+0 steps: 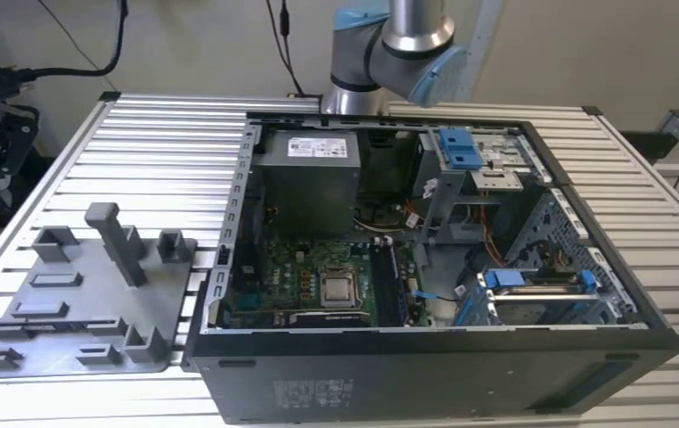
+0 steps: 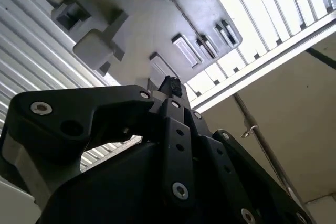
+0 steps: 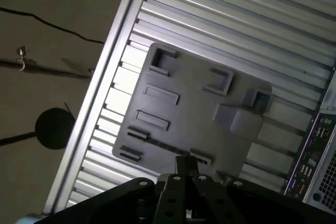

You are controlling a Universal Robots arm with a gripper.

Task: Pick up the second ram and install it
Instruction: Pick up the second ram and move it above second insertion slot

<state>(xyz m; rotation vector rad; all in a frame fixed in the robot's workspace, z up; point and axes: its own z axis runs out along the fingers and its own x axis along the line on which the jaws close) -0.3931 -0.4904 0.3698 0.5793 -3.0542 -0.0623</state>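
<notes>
Gripper (image 3: pixel 185 167): mine hangs high above the grey tray (image 3: pixel 189 103), toward the tray edge nearest the exterior camera.
Gripper state: it is together, clamped on nothing.
Second ram: I cannot make it out for certain. A thin dark line (image 3: pixel 163 145) runs the long way along that tray edge, almost under me. I cannot say if it is a stick or a bare groove.
Tray: near the slatted table's (image 1: pixel 161 134) corner at the exterior view's left, just beside the case.
Memory slots (image 1: pixel 393 281): on the motherboard (image 1: pixel 304 267) beside the processor socket, long axis running toward the case's near wall, well apart from my gripper.
Judgement: the tray is the nearer place.
</notes>
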